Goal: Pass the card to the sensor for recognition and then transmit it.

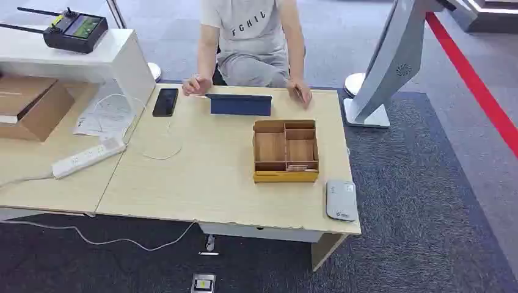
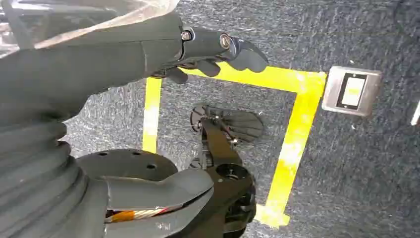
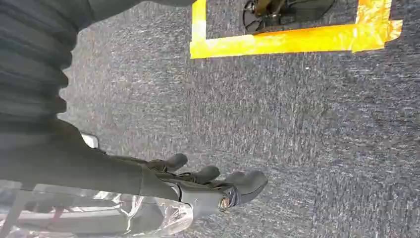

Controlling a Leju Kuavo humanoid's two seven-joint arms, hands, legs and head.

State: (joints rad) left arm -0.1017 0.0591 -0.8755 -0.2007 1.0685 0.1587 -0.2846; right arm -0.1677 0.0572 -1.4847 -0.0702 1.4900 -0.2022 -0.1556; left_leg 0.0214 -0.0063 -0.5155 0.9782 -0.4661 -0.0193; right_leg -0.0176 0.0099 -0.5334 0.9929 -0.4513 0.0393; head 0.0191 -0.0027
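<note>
Head view: a light wooden bench [image 1: 207, 177] is seen across the centre of the frame; a wooden compartment box [image 1: 285, 151] stands right of centre on it; a small card [image 1: 297, 167] is seen lying in the box's near right compartment, though its detail is too small to be told; a grey sensor pad [image 1: 341, 199] lies at the bench's lower right corner, just beside the box and apart from it; a blue tablet stand [image 1: 240, 104] is set upright at the far edge; a black phone [image 1: 165, 102] lies to its left; a white power strip [image 1: 88, 157] lies at centre left; a person [image 1: 250, 43] is seated at the far side, in the upper centre of the frame, both hands resting on the bench; a cardboard box [image 1: 30, 104] is seen at the left edge; a black controller [image 1: 76, 29] rests on a white shelf at upper left.

Left wrist view: the left hand [image 2: 208, 52] is shown in the upper centre of the frame over grey carpet; its fingers are extended and apart, nothing being held; yellow floor tape [image 2: 292, 139] and a metal floor socket [image 2: 352, 91] are seen at the right.

Right wrist view: the right hand [image 3: 208, 181] is shown at lower centre over the carpet; its fingers are spread and empty; yellow tape is seen along the top.
</note>
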